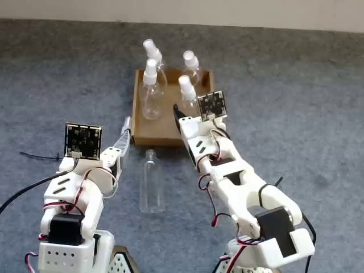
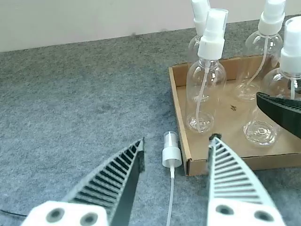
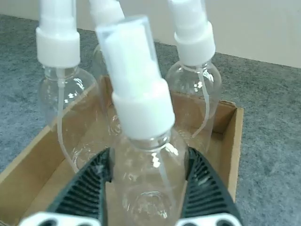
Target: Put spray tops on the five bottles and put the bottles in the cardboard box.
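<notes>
The cardboard box [image 1: 149, 135] lies at the table's middle back. My right gripper [image 3: 148, 157] is inside it, shut on an upright clear bottle [image 3: 146, 188] with a white spray top [image 3: 136, 89]. Three more capped bottles [image 1: 152, 94] stand around it. One uncapped bottle [image 1: 151, 181] lies on the carpet in front of the box. A loose spray top [image 2: 171, 150] with its tube lies just outside the box's near left corner. My left gripper [image 2: 178, 141] hangs open over it, a finger on either side, touching nothing.
Grey carpet [image 1: 296, 102] covers the whole table, with free room left and right of the box. A black cable [image 1: 34, 155] lies left of the left arm's wrist. The right gripper's dark finger [image 2: 282, 110] reaches into the box.
</notes>
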Controlling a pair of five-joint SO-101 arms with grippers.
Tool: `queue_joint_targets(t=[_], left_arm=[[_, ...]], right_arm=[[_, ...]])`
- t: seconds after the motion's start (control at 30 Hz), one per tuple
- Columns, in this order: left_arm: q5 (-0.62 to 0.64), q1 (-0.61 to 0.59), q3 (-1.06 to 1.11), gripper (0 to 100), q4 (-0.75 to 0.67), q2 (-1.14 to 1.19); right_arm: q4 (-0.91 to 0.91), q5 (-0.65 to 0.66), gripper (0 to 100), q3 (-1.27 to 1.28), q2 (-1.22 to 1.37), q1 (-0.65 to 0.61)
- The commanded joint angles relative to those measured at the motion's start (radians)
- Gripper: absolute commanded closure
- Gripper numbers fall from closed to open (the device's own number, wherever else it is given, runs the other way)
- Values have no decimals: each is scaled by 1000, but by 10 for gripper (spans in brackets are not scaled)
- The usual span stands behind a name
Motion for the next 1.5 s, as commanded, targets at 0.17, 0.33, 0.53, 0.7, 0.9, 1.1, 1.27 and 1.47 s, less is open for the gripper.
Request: queue_joint_targets(t=[0.17,0.33,0.53,0.7,0.9,1.1,1.27,1.47], left_arm=[[8,-10,-5,800,-8,-10],[8,-10,-4,800,-8,-10],[8,-10,-4,800,-8,-10],[8,-10,-4,800,-8,-10],[8,-10,-4,800,-8,-10],[6,-10,-4,800,-8,-10],[6,-10,-4,800,-8,-10],[6,-10,-4,800,-8,-10]], right_arm=[[-27,5,994,-110,-5,27],[-27,6,994,-110,-4,31],[-27,6,994,-110,-2,42],[-27,5,994,-111,-2,41],[-27,5,994,-147,64,38],[-27,5,994,-159,85,39],[-27,5,990,-156,85,39],[-27,6,936,-153,84,36]])
